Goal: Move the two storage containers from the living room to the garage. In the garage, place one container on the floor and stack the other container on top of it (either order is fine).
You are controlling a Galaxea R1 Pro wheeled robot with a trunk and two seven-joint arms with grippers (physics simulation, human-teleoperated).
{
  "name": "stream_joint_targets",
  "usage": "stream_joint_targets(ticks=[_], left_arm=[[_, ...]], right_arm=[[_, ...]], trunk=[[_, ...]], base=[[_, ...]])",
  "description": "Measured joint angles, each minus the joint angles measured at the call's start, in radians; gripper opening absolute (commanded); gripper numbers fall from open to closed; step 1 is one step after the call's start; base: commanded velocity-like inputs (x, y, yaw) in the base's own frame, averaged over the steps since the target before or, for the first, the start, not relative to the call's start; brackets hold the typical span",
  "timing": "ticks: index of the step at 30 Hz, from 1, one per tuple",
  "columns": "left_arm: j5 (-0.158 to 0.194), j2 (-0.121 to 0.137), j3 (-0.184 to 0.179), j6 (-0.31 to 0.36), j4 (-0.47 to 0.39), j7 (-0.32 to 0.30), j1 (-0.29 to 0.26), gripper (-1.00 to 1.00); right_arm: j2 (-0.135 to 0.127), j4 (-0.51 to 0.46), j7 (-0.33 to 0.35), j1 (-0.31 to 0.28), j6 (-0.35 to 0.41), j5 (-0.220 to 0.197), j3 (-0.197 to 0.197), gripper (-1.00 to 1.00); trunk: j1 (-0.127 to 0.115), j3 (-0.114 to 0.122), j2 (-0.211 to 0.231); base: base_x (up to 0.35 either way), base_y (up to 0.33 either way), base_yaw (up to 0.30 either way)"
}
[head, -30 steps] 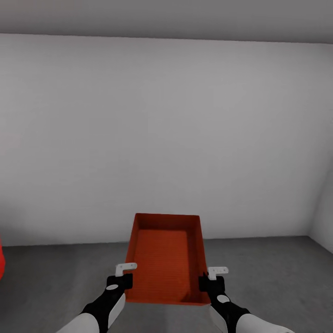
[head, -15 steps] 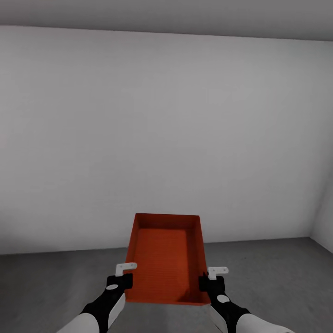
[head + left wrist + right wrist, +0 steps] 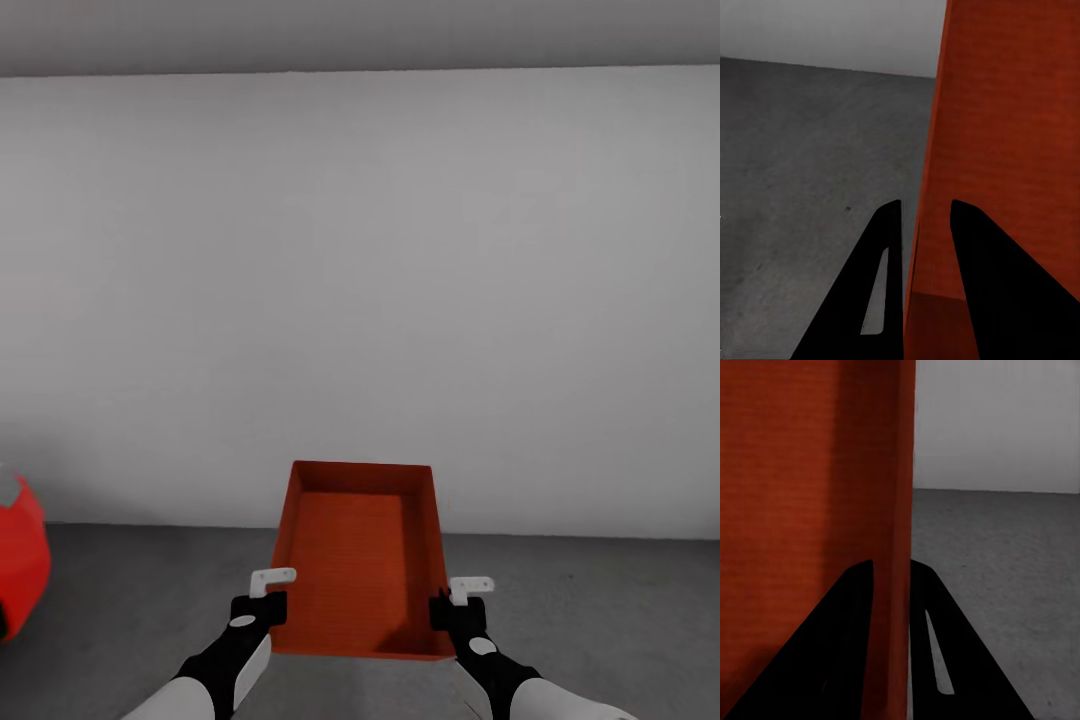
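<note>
The left gripper [image 3: 267, 603] and right gripper [image 3: 450, 608] each pinched a side wall of the orange container [image 3: 358, 555], held level above the garage floor [image 3: 600, 600] (red car [image 3: 20, 570] nearby); lowering evenly would suit

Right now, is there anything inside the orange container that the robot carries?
The storage container looks empty; its ribbed bottom shows bare. The near inside corner by the right gripper lies in shadow. The floor beneath it is hidden.

Black fingers [image 3: 855, 607] pinching orange container [image 3: 810, 472] wall (grey floor [image 3: 1005, 562] beyond)
</note>
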Motion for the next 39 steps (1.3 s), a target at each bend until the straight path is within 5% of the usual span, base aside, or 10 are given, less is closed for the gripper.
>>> stream_joint_targets(ticks=[24,39], left_arm=[[0.000,0.000,-0.004,0.006,-0.005,0.001,0.000,-1.00],[0.000,0.000,-0.004,0.007,-0.004,0.001,0.000,-1.00]], right_arm=[[0.000,0.000,0.001,0.000,0.000,0.002,-0.005,-1.00],[0.000,0.000,0.001,0.000,0.002,0.000,-0.003,-1.00]], trunk=[[0.000,0.000,0.000],[0.000,-0.021,0.000]], base=[[0.000,0.000,0.006],[0.000,0.000,0.000]])
